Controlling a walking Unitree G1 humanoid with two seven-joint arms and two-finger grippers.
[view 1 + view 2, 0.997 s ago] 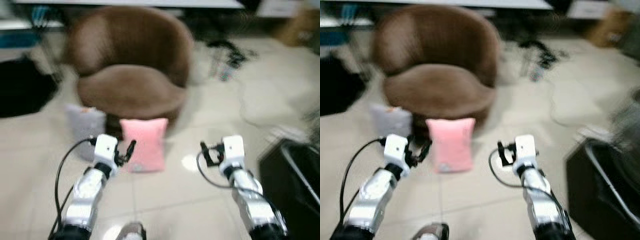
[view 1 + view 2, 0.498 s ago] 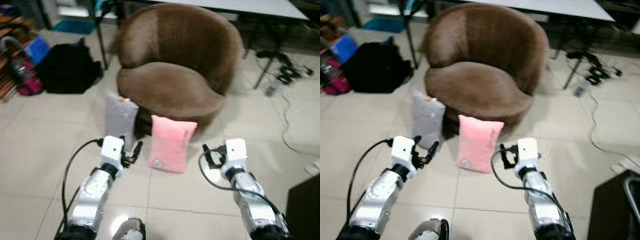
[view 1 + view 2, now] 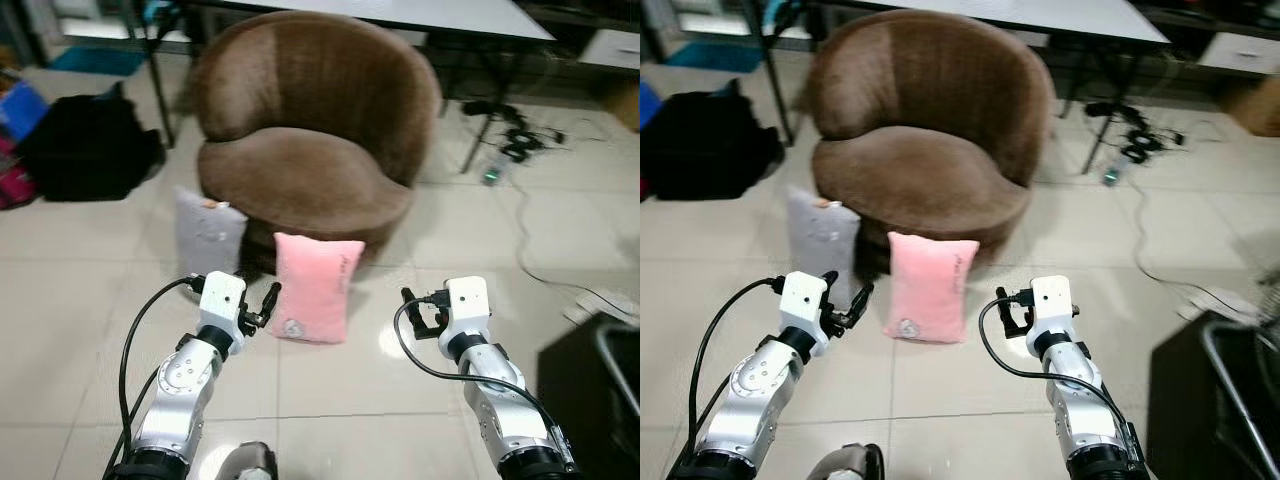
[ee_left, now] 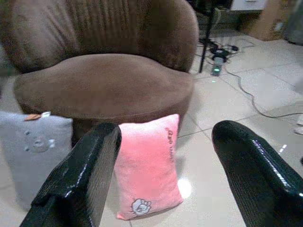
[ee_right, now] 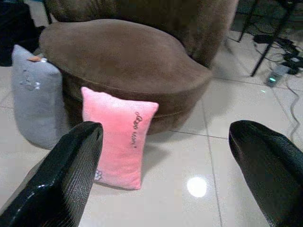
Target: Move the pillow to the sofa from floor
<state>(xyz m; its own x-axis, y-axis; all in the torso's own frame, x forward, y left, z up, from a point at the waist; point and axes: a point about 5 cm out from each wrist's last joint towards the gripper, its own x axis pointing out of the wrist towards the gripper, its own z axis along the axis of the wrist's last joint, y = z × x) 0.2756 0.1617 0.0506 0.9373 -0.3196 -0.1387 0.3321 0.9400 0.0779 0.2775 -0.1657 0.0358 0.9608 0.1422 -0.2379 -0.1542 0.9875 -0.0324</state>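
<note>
A pink pillow [image 3: 312, 288] stands on the tiled floor, leaning against the front of a round brown sofa chair [image 3: 300, 180]. A grey pillow [image 3: 208, 232] stands just to its left, also against the sofa. My left gripper [image 3: 266, 302] is open, held raised in the air, still short of the pink pillow. My right gripper [image 3: 412, 312] is open too, a short way off the pillow's right side. The left wrist view looks between the fingers [image 4: 85, 170] at the pink pillow [image 4: 147, 170], and the right wrist view also shows the pillow [image 5: 118, 137].
A black bag [image 3: 85, 150] lies on the floor at the back left. Cables and a small grey device [image 3: 495, 170] lie at the back right by table legs. A black box [image 3: 590, 390] stands close on my right.
The whole picture has swung and sharpened as the camera moved. Both arms keep the same raised pose with open fingers. The pillows have stayed against the sofa.
</note>
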